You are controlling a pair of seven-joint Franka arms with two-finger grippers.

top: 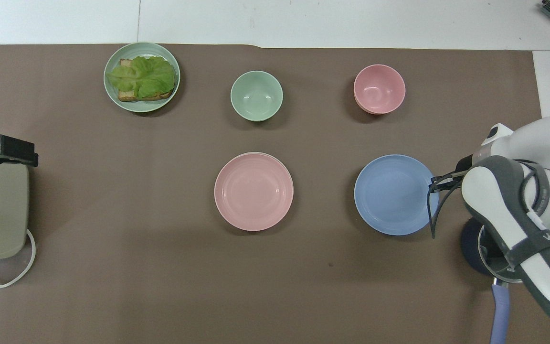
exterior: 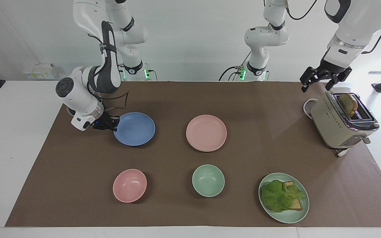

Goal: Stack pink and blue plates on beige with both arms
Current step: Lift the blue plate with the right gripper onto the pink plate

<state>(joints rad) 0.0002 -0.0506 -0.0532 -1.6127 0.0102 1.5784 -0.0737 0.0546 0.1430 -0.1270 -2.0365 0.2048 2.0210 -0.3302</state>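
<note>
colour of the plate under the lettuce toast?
Pale green plate; clearest in the overhead view.

We record a shallow round matte medium-blue plate toward the right arm's end of the table, raised off the brown mat and slightly tilted. A shallow round matte pale-pink plate lies flat near the table's middle, beside the blue one and apart from it. Under the pink plate we see a thin cream-beige rim.
</note>
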